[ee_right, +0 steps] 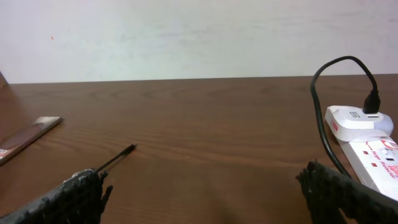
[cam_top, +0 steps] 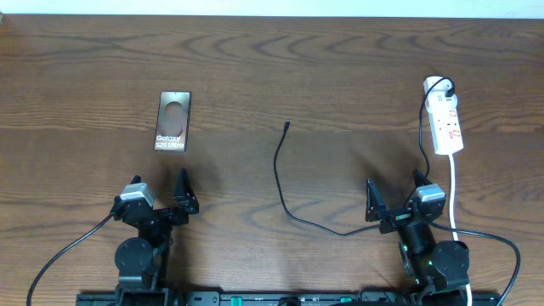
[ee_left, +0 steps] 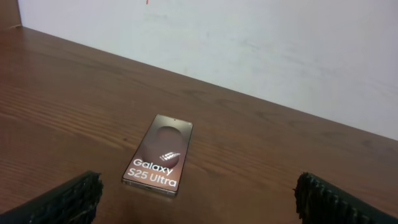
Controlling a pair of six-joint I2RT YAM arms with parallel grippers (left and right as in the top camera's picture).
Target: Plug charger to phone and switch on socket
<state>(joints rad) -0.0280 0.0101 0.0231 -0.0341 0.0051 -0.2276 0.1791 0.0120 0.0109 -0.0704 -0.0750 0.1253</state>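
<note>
Overhead, left gripper [cam_top: 158, 183] and right gripper [cam_top: 395, 183] hang wide open, empty; phone [cam_top: 173, 120] lies before the left, socket [cam_top: 446, 123] before the right, charger [cam_top: 278, 174] tip loose between, likely so each arm reaches its part.

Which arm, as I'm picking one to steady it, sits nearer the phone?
Left. The left gripper sits just short of the phone; the right gripper is far off to the side, nearer the socket.

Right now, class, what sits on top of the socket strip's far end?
A white adapter sits on the socket, the charger cable plugged into it. The outlet beneath is covered.
</note>
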